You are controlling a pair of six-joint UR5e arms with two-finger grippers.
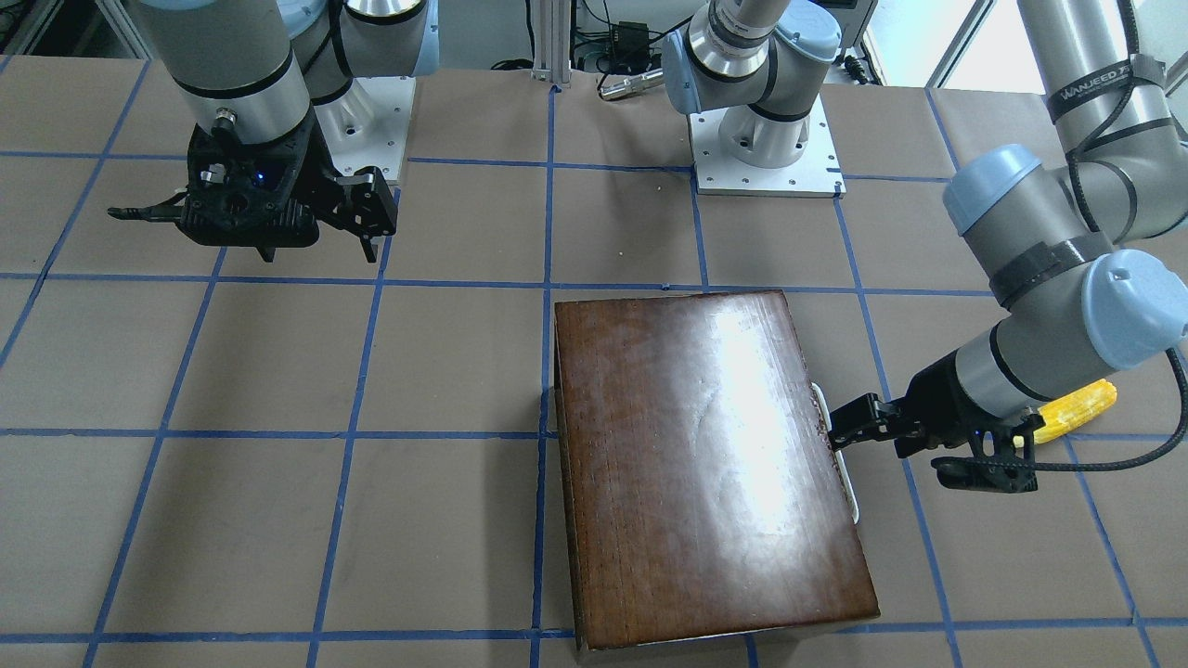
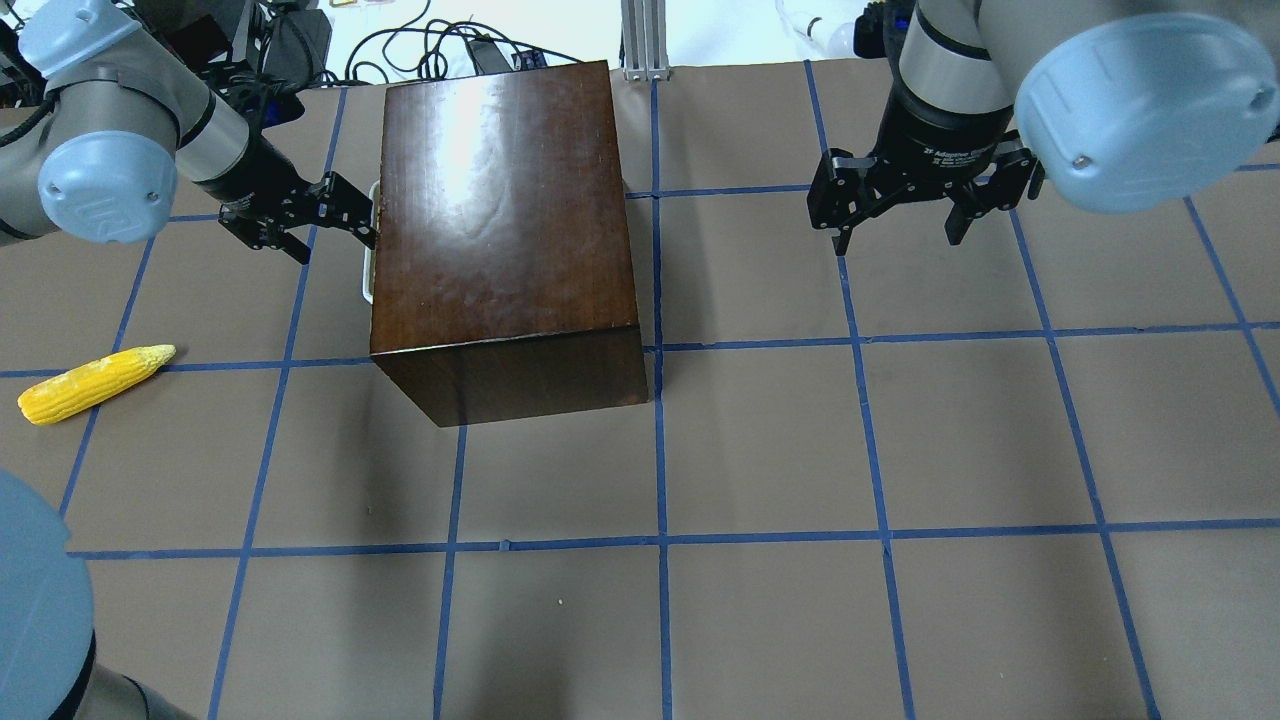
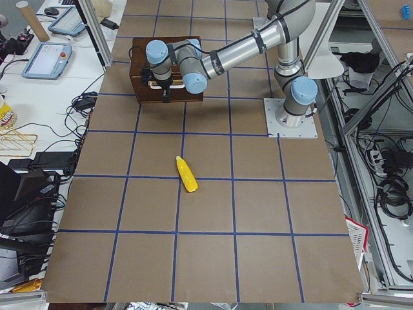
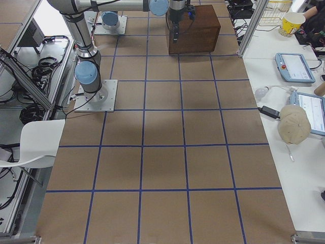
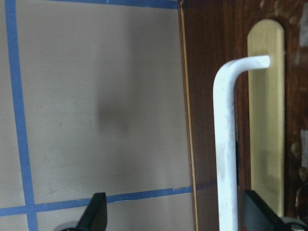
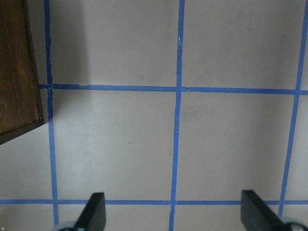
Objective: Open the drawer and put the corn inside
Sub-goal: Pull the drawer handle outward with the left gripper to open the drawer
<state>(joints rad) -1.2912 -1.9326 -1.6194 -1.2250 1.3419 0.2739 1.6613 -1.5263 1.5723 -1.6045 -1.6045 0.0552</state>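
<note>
**White bar handle first, yellow corn after**

My left tool (image 5: 175, 217) has its fingers apart, straddling the white bar handle (image 5: 225, 144) of the shut drawer (image 5: 207, 96) and not yet clamped on it. The bar looks stiff and smooth, so I would close on its middle and pull straight. The glossy box (image 2: 500, 200) may slide on the worktop (image 2: 800, 450) rather than yield the drawer. My right tool (image 2: 895, 228) hangs spread and empty, well apart from the box. The corn (image 2: 92, 383) lies on the worktop, well to the box's handle side. It looks light, firm and bumpy, and likely to roll, so I would pinch it across its thick middle.
</note>
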